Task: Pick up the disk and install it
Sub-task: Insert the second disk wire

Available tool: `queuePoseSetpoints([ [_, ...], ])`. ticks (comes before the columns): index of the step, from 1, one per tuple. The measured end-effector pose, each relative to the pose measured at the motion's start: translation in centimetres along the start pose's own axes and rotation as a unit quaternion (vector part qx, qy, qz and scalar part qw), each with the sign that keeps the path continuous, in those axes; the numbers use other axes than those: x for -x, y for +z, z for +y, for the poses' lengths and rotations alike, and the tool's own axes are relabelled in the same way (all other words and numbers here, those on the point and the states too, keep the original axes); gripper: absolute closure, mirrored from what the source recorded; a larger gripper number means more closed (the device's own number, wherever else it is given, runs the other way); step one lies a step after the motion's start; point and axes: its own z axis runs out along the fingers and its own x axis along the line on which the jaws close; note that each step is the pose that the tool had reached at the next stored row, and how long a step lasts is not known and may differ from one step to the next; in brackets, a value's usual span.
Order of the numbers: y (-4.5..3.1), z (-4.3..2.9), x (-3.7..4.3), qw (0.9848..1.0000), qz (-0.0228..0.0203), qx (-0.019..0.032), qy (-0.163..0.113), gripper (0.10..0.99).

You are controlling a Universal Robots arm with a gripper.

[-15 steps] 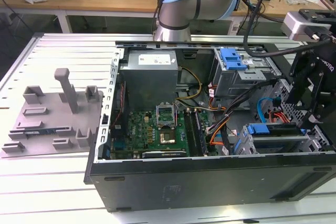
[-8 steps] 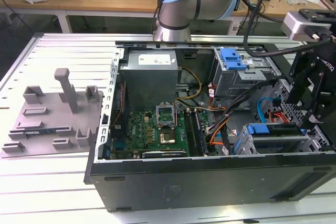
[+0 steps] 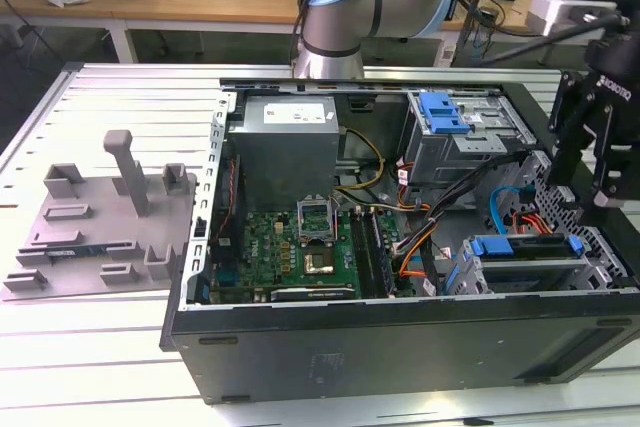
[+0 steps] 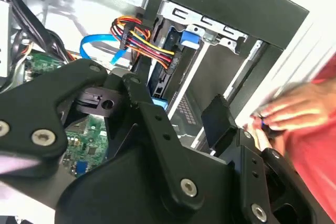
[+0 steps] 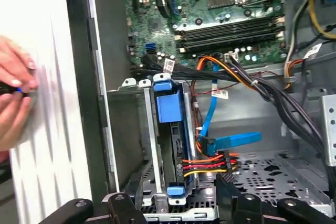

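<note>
Slatted table (image 3: 110, 97), computer case (image 3: 400, 342) (open), grey fixture (image 3: 100, 217)

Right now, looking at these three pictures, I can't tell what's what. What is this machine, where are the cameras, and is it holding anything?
The machine is a robot arm with a black pincer at its end, hanging above an opened computer case that lies on a slatted white table. The exterior view looks at the whole scene from off the arm. The two wrist views come from cameras riding near the pincer, looking down into the case. Inside the case are a green circuit board, coloured cables, and the disk, standing in its metal bay with blue plastic on its edges. I see nothing held by the pincer. On the table beside the case sits a grey plastic fixture. A person's hand shows by the case's outer wall.
</note>
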Motion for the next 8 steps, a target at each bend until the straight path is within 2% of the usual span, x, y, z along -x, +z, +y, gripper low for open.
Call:
queuePoseSetpoints([
  [1, -0.11, 0.11, 0.53, 1.0, 0.0061, -0.0008, 0.0, 0.424],
  [4, -0.41, 0.37, 1.77, 0.9998, 0.0206, -0.0027, 0.0, 0.435],
  [5, -0.54, 0.55, 2.43, 0.9995, 0.0316, -0.0041, 0.0, 0.502],
  [6, -0.61, 0.84, 2.88, 0.9986, 0.0518, -0.0068, 0.0, 0.631],
  [7, -0.65, 1.41, 3.36, 0.9979, 0.065, -0.0084, 0.0, 0.631],
  [8, -0.68, 1.79, 3.63, 0.9975, 0.0698, -0.0091, 0.001, 0.631],
])
